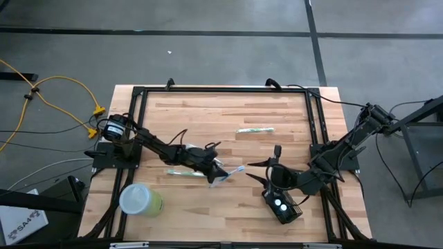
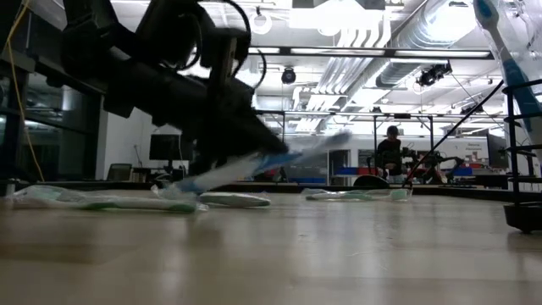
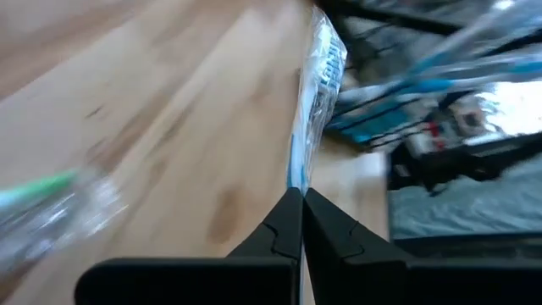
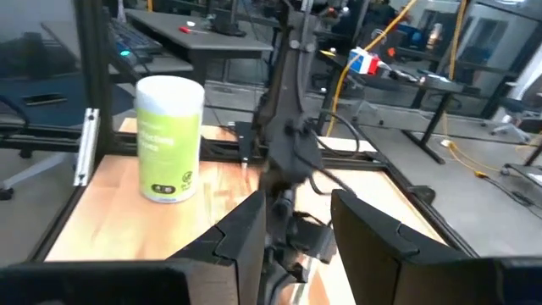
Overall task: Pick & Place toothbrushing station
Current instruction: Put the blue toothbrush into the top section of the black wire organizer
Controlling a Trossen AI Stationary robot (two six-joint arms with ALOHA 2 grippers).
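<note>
The toothbrushing station (image 1: 282, 205), a black wire-mesh box, is near the table's front edge below my right arm. At the low view's right edge its wire frame (image 2: 523, 127) shows with a toothbrush (image 2: 500, 42) standing in it. My right gripper (image 1: 257, 171) hovers open, high above the table, left of the station, with nothing between its fingers (image 4: 305, 229). My left gripper (image 1: 219, 170) is at the table's middle, shut on a blue toothbrush in a clear wrapper (image 1: 230, 173). My left gripper pinches the blue toothbrush's clear wrapper (image 3: 298, 174) between its two shut fingers, coming slanting down from the table's left. The pack is tilted: one end (image 2: 182, 188) is low by the table, the other (image 2: 334, 140) is raised. Whether the low end touches the wood, I cannot tell.
A wrapped green toothbrush (image 1: 181, 173) lies just left of my left gripper, another (image 1: 255, 129) toward the far side. A lime-green cup with a whitish lid (image 1: 140, 199) is at the front left. A black frame (image 1: 228, 88) runs along the table's edges.
</note>
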